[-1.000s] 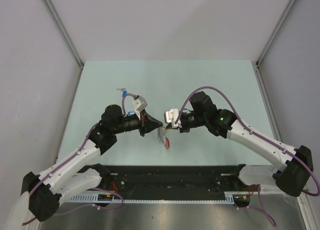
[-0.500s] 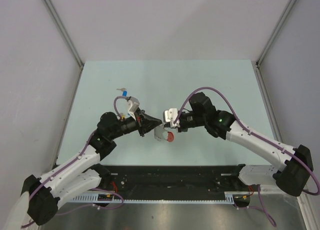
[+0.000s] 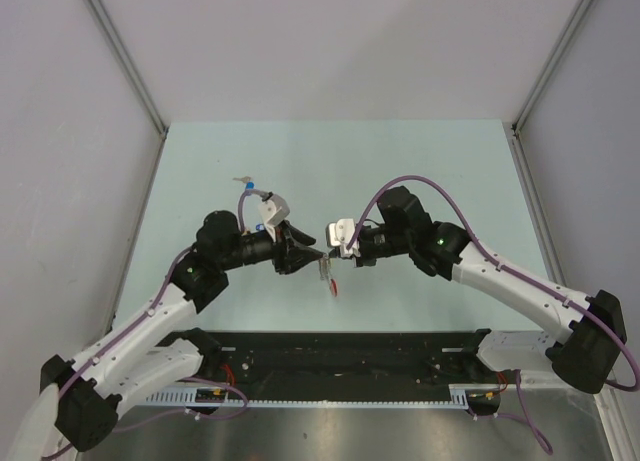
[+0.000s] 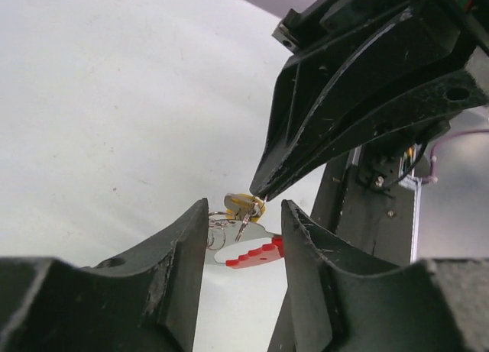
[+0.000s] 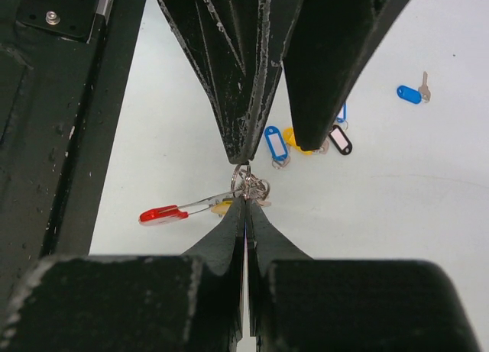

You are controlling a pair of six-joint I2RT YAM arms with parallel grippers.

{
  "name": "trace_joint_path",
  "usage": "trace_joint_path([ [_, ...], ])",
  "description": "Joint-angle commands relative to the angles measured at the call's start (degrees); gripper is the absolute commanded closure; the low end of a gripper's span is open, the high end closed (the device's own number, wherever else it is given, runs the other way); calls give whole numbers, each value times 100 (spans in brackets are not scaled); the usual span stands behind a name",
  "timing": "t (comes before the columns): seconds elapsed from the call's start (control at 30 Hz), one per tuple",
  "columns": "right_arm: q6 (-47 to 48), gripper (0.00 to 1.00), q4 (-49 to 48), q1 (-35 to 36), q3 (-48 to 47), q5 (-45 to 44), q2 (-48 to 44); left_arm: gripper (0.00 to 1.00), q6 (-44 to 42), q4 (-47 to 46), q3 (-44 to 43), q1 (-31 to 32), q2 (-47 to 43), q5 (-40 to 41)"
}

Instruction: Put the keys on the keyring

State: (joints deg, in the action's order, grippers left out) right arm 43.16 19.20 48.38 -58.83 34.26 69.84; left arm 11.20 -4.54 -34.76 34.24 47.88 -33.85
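Observation:
My right gripper (image 3: 328, 255) (image 5: 245, 199) is shut on the metal loop of the keyring (image 5: 252, 185) and holds it above the table. The keyring's red plastic arc (image 5: 162, 213) (image 4: 257, 254) (image 3: 334, 287) hangs below, with a yellow-tagged key (image 4: 246, 205) at the loop. My left gripper (image 3: 311, 253) (image 4: 244, 211) is open, its fingers (image 5: 241, 100) right at the loop, one tip nearly touching it. Loose keys lie on the table: blue tag (image 5: 273, 143), yellow tag (image 5: 293, 137), dark tag (image 5: 341, 140), another blue tag (image 5: 409, 94) (image 3: 250, 186).
A black rail (image 3: 340, 353) runs along the table's near edge, between the arm bases. Grey walls close in the table (image 3: 440, 161) on the left, back and right. A purple cable loops over each wrist.
My left gripper has drawn back slightly to the left. The keyring has swung down and now hangs more vertically under my right gripper.

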Motion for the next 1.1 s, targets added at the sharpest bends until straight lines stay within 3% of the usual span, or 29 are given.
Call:
trace_joint_path([
  [0.0,35,100,-127,31,-15,19,-164,52,-1100,1278,-768,-49,292,-684],
  [0.27,35,100,-118,31,-23,28,-173,50,-2955,2790,-1612,-40,793,-957],
  [0.4,26,100,-118,22,-23,37,-190,50,-3536,2862,-1656,-49,916,-1053],
  [0.53,35,100,-109,22,-23,37,-182,51,-3642,2721,-1630,-49,1065,-1220],
  [1.07,26,100,-118,22,-32,37,-129,74,-3590,2651,-1780,-14,1497,-1564],
])
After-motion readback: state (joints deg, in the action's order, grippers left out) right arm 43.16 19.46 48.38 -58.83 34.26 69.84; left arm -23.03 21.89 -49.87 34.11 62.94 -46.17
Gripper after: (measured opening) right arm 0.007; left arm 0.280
